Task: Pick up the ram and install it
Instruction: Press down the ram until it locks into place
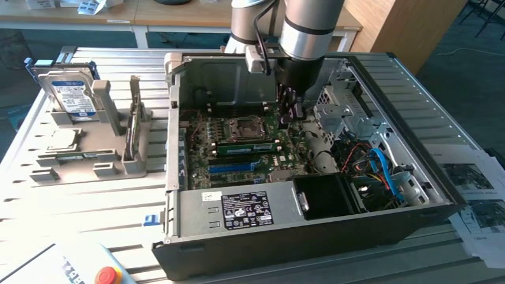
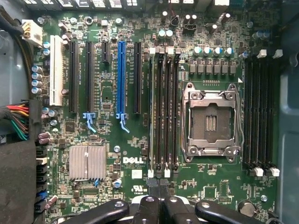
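A green ram (image 1: 245, 148) stick with dark chips stands in a memory slot on the motherboard, inside the open computer case (image 1: 316, 236). My gripper (image 1: 294, 115) hangs over the board toward the exterior view's right of the processor socket (image 1: 240, 129), above and apart from that stick. In the wrist view the gripper (image 2: 159, 207) is shut, its dark fingers (image 2: 147, 210) pressed together with nothing visible between them. It looks straight down on the row of memory slots (image 2: 164, 112) beside the socket (image 2: 211, 122). I cannot tell there which slot holds the stick.
A blue slot strip (image 1: 236, 167) lies in front of the ram. On the exterior view's left a grey fixture (image 1: 87, 160) holds a silver hard drive (image 1: 70, 94) and a thin board on edge (image 1: 134, 127). The power supply (image 1: 245, 210), cables (image 1: 382, 171) and drive cage (image 1: 347, 112) crowd the case.
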Tool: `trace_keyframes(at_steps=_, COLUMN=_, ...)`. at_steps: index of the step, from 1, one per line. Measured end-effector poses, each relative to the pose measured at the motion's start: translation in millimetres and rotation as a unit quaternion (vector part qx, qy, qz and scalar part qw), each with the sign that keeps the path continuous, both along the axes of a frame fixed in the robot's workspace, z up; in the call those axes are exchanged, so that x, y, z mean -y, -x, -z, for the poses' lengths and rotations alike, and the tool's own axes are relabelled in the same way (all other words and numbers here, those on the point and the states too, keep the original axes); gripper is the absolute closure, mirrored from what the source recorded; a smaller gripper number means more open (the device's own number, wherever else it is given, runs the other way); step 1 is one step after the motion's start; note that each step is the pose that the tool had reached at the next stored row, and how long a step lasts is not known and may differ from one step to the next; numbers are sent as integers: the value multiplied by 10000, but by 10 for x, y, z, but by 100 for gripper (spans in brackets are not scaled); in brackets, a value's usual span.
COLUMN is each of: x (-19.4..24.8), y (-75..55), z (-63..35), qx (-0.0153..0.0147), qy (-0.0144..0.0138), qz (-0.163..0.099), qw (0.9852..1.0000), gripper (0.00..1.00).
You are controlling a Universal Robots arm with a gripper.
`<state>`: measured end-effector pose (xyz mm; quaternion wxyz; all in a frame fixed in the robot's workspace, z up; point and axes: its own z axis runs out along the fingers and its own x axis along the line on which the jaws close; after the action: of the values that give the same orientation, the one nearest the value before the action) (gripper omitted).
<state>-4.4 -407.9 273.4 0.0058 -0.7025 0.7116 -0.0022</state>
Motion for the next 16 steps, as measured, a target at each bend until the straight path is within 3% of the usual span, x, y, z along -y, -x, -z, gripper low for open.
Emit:
trace_keyframes(at_steps=2, x=1, y=-3, z=-2, qx=-32, qy=2, qz=1, qw=10000, gripper=90)
trace_keyframes(at_steps=6, x=1, y=-3, z=-1, qx=-33, qy=2, qz=1, qw=10000, gripper=90)
trace_keyframes(at_steps=10, x=1, y=-5, z=-2, qx=-84, qy=19, qz=1, qw=10000, gripper=90)
trace_keyframes(at_steps=16, x=1, y=-5, z=-1, qx=-91, qy=19, qz=1, qw=10000, gripper=90)
